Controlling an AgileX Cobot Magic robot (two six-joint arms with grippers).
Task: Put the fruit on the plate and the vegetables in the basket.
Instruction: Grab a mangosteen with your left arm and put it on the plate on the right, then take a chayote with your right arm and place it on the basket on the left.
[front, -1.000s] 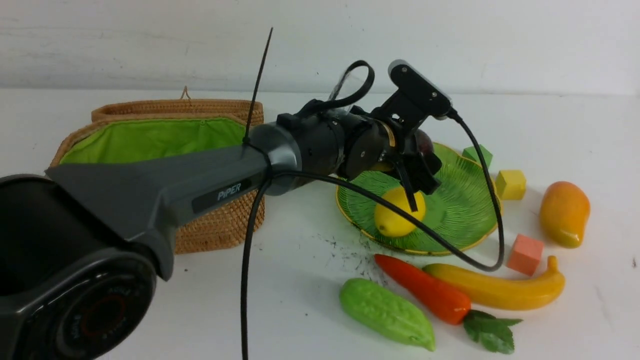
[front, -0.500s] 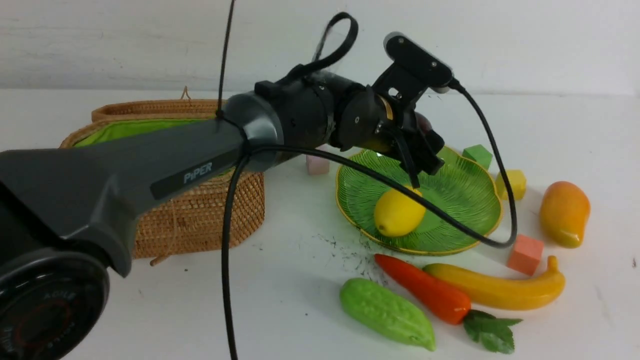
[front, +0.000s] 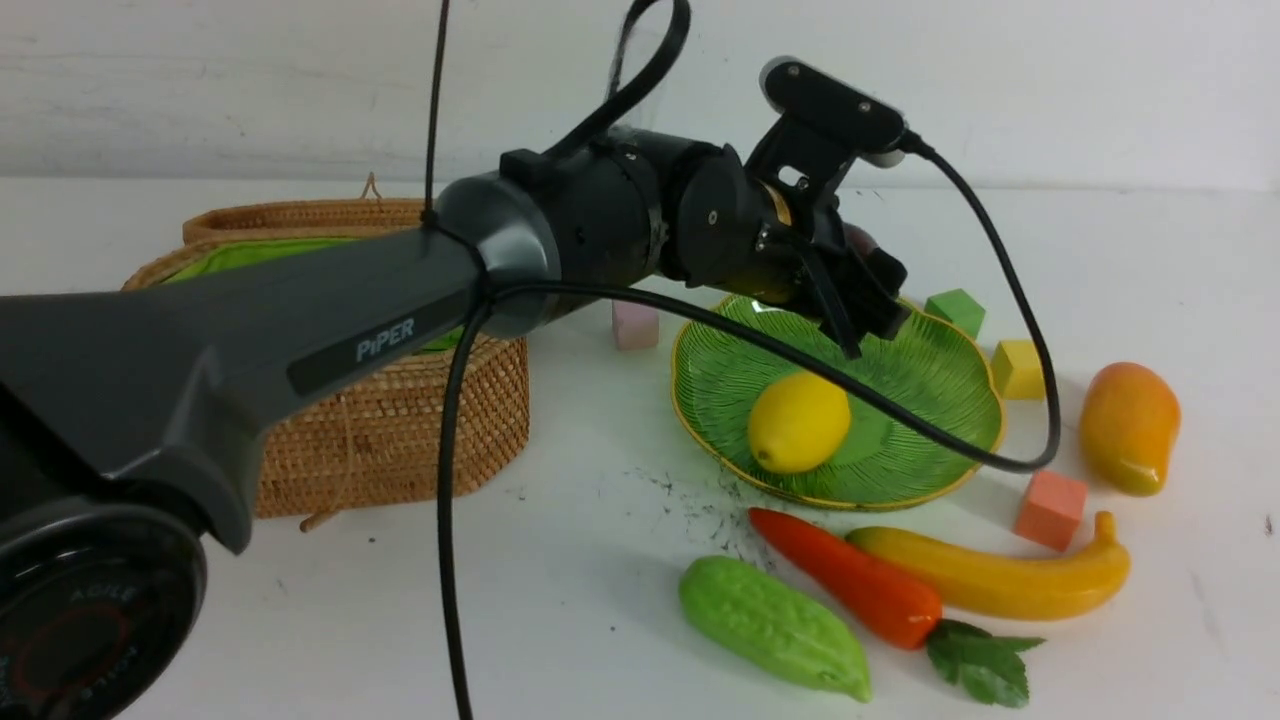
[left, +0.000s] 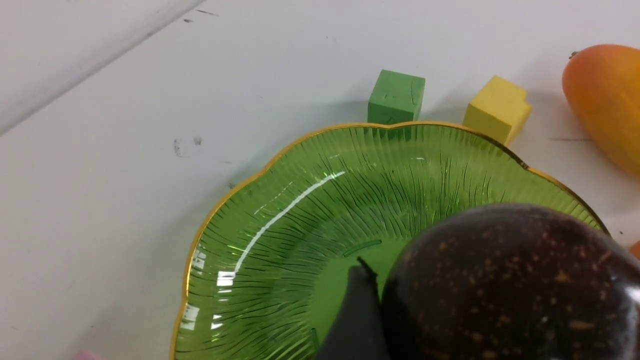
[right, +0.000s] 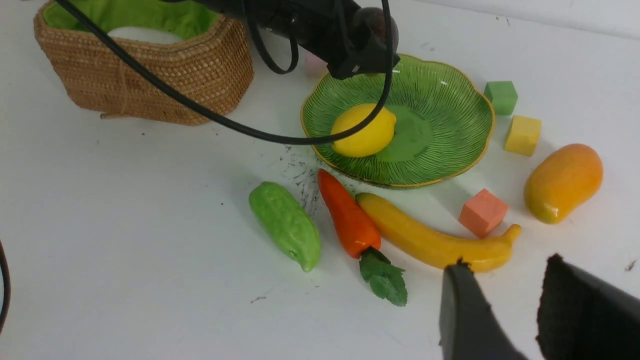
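White tabletop (front: 600, 560) against a pale wall carries the whole spread. Over the far side of the green glass plate (front: 930, 390), the left gripper (front: 872, 312) is clamped on the dark purple fruit (left: 505, 280), which is held above the ribbed glass. A lemon (front: 798, 420) lies on the plate's near part. Just in front of the plate, the carrot (front: 850, 580) and the banana (front: 1000, 580) lie close side by side, with the green gourd (front: 770, 625) near the carrot. The mango (front: 1128, 425) sits right of the plate, apart from it. Left of the plate stands the wicker basket (front: 400, 440), with a white radish-like piece (right: 145, 34) inside on the green lining. A green cube (front: 955, 308), a yellow cube (front: 1018, 367), a salmon cube (front: 1050, 508) and a pink cube (front: 636, 325) dot the table around the plate. The right gripper (right: 505, 267) hangs high above the table, well away from the banana, its jaws apart with nothing between them.
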